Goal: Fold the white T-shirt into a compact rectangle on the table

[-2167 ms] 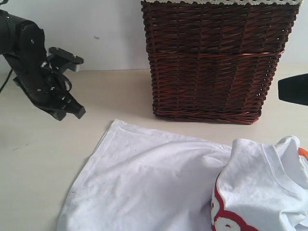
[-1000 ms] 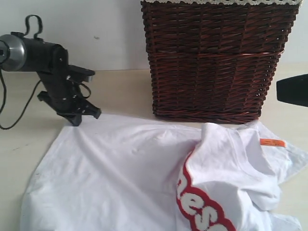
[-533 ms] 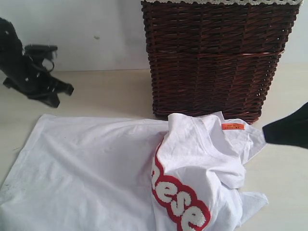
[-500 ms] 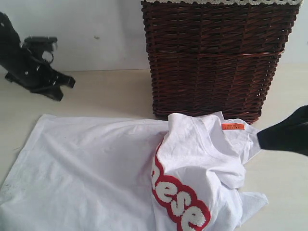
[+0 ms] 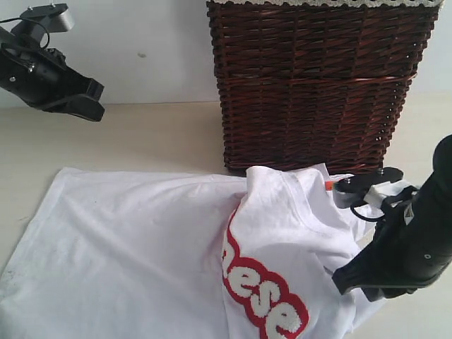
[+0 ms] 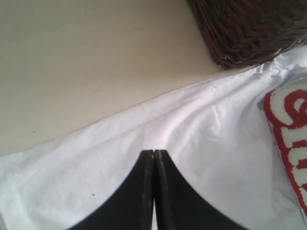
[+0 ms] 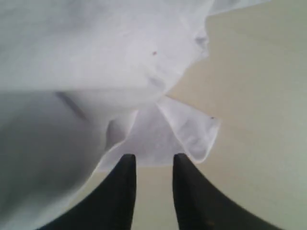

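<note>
White T-shirt (image 5: pixel 141 240) lies on the tabletop (image 5: pixel 141 141), in front of the wicker basket (image 5: pixel 311 92); its left part is spread flat, plain side up, with light creases; its right part is turned over on itself in a rumpled heap, showing fuzzy white lettering (image 5: pixel 265 296) edged in red; the far edge of the heap is just beside the basket's foot, whether touching I cannot tell.

Basket: dark brown, upright, 1 band of lace trim (image 5: pixel 318 3) along the rim; its inside is hidden from where I stand, so contents unknown.

Left hand (image 5: pixel 88 107): raised above the tabletop at far left, well apart from the cloth; in its wrist view the 2 fingers (image 6: pixel 144 191) are pressed together tip to tip, nothing between them.

Right hand (image 5: pixel 346 281): low at the shirt's right edge, beside the heap; in its wrist view the fingers stand a narrow gap apart, gripping nothing; a small white flap (image 7: pixel 189 127) of the shirt lies just ahead of the tips, bare tabletop beside it.
</note>
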Robot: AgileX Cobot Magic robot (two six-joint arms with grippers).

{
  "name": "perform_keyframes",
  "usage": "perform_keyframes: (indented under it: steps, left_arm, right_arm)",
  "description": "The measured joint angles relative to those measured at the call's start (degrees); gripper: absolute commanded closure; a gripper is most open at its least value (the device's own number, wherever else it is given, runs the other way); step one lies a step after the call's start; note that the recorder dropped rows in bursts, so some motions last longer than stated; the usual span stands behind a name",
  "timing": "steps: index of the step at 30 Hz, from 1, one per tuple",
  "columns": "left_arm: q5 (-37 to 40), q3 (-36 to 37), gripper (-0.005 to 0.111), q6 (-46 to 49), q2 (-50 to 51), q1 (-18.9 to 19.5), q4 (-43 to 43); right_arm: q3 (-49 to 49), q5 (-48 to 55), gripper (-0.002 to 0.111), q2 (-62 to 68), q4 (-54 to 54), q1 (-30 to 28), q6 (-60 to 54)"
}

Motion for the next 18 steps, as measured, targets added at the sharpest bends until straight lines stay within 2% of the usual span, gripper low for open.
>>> perform_keyframes:
  steps: [2, 4, 5, 8, 13, 18]
  left_arm:
    - [-0.3, 0.1, 0.107, 0.9, 0.0, 0.0, -0.5]
    - [-1.1, 0.1, 0.107, 1.0, 0.0, 0.0, -1.0]
    - [-1.1, 0.2, 0.107, 1.1, 0.0, 0.0, -1.0]
    - [-1.4, 0.5, 0.107, 1.3, 0.0, 0.0, -1.1]
    - [-1.5, 0.5, 0.107, 1.3, 0.0, 0.0, -2.3]
    - [-1.1, 0.5, 0.107, 4.5, 0.0, 0.0, -6.7]
  right_arm:
    - [0.0, -2.3, 0.065, 3.5, -2.4, 0.0, 1.4]
    - [-0.1, -4.0, 0.068, 6.7, -3.1, 0.0, 2.1]
    - [-0.1, -4.5, 0.080, 7.8, -3.1, 0.0, 2.2]
    - [-0.6, -4.8, 0.106, 9.9, -3.6, 0.0, 2.4]
    - [-0.8, -3.6, 0.108, 9.7, -3.3, 0.1, 2.3]
    - [-0.9, 11.6, 0.108, 1.0, -3.6, 2.9, 2.0]
